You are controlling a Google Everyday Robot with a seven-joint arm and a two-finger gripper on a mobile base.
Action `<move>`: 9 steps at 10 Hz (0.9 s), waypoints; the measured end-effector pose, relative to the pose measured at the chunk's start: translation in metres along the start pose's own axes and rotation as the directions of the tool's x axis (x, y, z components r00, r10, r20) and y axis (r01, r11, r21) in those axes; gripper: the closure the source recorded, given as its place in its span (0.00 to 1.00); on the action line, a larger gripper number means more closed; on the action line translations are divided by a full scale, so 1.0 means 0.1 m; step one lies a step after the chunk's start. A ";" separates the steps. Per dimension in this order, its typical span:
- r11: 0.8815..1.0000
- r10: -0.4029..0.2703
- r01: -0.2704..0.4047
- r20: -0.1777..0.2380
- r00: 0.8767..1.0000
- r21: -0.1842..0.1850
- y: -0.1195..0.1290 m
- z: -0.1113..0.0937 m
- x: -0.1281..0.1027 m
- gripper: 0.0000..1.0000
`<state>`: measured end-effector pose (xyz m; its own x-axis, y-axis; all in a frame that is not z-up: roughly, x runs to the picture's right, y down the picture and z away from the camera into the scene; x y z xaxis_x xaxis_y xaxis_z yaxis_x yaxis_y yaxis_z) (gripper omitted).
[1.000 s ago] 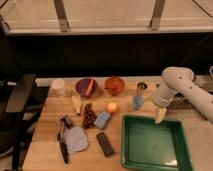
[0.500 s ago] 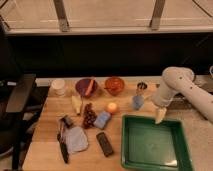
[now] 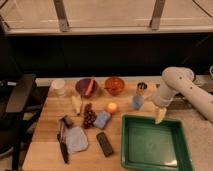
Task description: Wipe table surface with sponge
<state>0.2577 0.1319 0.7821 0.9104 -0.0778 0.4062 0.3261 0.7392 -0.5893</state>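
Observation:
The sponge (image 3: 102,119), a small light-blue block, lies on the tan plank table surface (image 3: 47,152) near its middle, between a bunch of dark grapes (image 3: 89,116) and the green tray (image 3: 150,119). My gripper (image 3: 160,115) hangs from the white arm at the right, pointing down over the tray's far right rim. It is open, holds nothing, and is well to the right of the sponge.
Near the sponge are an orange ball (image 3: 112,107), a black remote-like bar (image 3: 105,144), a grey-blue cloth (image 3: 76,140) and a pale yellow banana (image 3: 76,104). Two bowls (image 3: 114,85), a white cup (image 3: 59,87) and a blue cup (image 3: 137,102) stand further back. A black chair (image 3: 20,95) is at the left.

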 end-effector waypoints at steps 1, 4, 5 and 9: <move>1.000 0.000 0.000 0.000 1.000 0.000 0.00 0.00 0.00 0.21; 0.999 -0.034 0.033 -0.030 0.999 -0.008 -0.02 -0.05 -0.02 0.21; 0.996 -0.091 0.091 -0.058 0.994 -0.012 -0.10 -0.13 -0.14 0.21; 0.927 -0.374 0.364 -0.152 0.915 -0.089 -0.36 -0.19 -0.91 0.21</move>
<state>0.1672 0.0995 0.7534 0.7498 -0.4492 0.4859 0.6564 0.5977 -0.4603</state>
